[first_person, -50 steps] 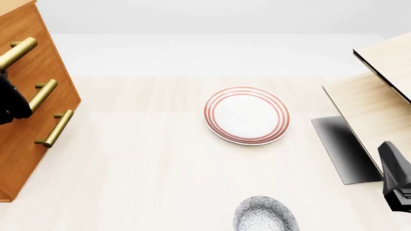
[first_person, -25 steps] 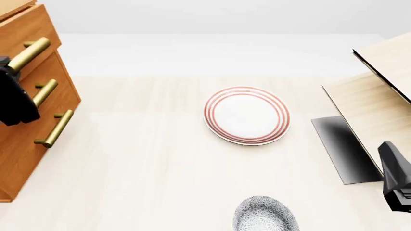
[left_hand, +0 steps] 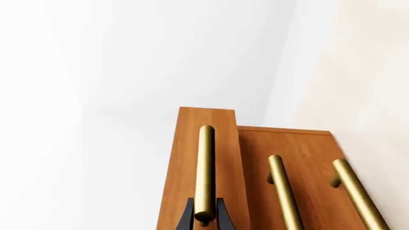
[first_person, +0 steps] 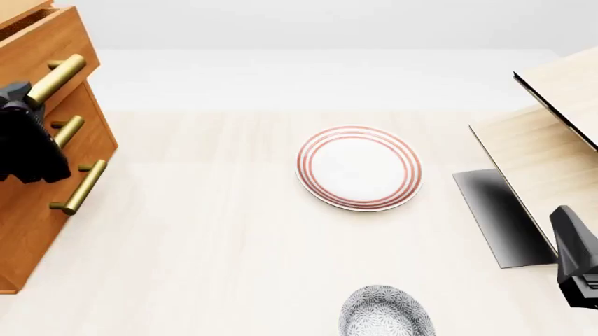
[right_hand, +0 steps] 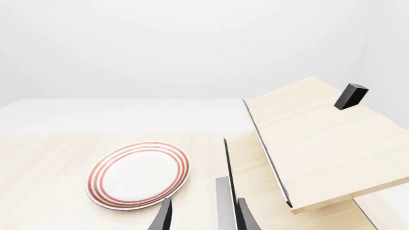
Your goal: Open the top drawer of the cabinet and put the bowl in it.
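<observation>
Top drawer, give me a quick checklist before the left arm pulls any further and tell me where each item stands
1. Left gripper on the top drawer handle: ok, fingers either side of the bar.
2. Grip centred on the bar: not ok, it sits near one end.
3. Top drawer out past the two lower drawers: ok, partly open.
4. Opening wide enough for the bowl: cannot tell.
5. Bowl free on the table: ok, nothing touching it.
6. Right gripper ready: ok, open and holding nothing.

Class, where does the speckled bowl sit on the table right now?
In the front view the bowl sits at the near table edge, right of centre, nearer than the red-ringed plate.
</observation>
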`<state>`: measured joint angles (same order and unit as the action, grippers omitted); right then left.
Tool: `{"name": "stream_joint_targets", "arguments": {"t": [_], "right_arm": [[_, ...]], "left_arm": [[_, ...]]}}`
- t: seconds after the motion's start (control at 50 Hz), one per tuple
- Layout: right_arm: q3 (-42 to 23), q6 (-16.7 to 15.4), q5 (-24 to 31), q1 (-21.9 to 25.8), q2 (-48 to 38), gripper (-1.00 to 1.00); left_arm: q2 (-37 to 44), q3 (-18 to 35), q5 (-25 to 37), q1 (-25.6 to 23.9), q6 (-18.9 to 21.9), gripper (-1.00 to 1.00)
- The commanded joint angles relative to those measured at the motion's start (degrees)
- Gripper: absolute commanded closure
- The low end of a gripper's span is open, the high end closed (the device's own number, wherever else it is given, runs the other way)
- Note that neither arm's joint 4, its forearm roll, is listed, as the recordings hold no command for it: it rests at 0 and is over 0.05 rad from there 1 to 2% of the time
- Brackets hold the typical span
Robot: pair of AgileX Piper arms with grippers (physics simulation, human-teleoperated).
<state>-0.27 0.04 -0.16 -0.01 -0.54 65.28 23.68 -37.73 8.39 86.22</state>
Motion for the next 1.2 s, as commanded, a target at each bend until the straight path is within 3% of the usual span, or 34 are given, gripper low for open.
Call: {"name": "stream_joint_targets", "arguments": {"t": [0.02,0.44,1.2], "right_arm": [[0.0,0.0,0.0,0.0,0.1,-1.00],[0.0,0.0,0.0,0.0,0.1,-1.00],[0.0,0.0,0.0,0.0,0.1,-1.00]], "left_arm": [[1.1,2.0,-0.2,-3.7,1.3,1.00],[-1.1,2.9,1.3,-8.2,2.1,1.00],[-6.0,-4.3,-0.9,-12.5,2.5,1.00]]}}
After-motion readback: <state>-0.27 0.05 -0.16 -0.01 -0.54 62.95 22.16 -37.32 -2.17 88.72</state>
